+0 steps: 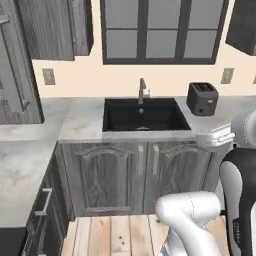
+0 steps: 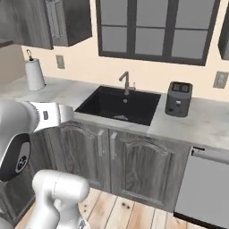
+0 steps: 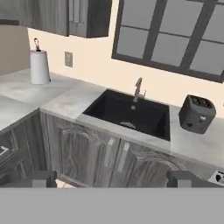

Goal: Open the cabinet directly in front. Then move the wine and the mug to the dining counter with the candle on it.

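Observation:
My gripper (image 3: 111, 179) is open, its two dark fingertips (image 3: 37, 178) set wide apart with nothing between them. It looks down across a marble worktop with a black sink (image 3: 131, 114). The cabinet, a dark grey wood-grain wall cabinet (image 3: 65, 15) with vertical silver bar handles, hangs open at the upper left, far above and left of the gripper. The same wall cabinet (image 2: 53, 20) sits at the top left of the right base view, and the wall cabinet (image 1: 55, 27) likewise in the left base view. The wine, the mug, the dining counter and the candle are out of view.
A dark toaster (image 3: 197, 113) stands right of the sink and a paper towel roll (image 3: 39, 65) at the back left. Panelled base doors (image 1: 145, 175) close the space under the sink. A grey dishwasher front (image 2: 203, 188) is at the lower right. Wooden floor lies before the units.

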Robot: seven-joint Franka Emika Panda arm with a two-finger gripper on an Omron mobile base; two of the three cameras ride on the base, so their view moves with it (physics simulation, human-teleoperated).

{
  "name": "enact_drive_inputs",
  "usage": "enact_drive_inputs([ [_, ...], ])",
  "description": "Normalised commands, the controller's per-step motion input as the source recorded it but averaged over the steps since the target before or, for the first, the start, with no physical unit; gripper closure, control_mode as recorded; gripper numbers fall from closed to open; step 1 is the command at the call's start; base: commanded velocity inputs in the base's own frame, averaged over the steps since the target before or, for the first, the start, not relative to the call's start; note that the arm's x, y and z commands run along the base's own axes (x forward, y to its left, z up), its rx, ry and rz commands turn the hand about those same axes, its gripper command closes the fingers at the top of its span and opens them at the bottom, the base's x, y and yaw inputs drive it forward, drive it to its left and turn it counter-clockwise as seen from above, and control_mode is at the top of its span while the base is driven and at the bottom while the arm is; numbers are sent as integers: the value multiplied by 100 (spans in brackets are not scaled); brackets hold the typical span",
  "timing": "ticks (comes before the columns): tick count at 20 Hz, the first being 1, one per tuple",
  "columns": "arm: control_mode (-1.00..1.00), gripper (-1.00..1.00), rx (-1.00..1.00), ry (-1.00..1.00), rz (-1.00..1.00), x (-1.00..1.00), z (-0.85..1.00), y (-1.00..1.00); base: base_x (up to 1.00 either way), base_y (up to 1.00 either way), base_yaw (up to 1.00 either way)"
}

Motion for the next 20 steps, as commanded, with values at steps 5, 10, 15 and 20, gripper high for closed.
enact_drive_inputs([
  [5,100,-100,0,0,0,0,0,0,6,-47,62],
  [10,100,-100,0,0,0,0,0,0,-19,-58,64],
  [15,100,-100,0,0,0,0,0,0,0,-32,76],
  [20,100,-100,0,0,0,0,0,0,0,-37,73],
])
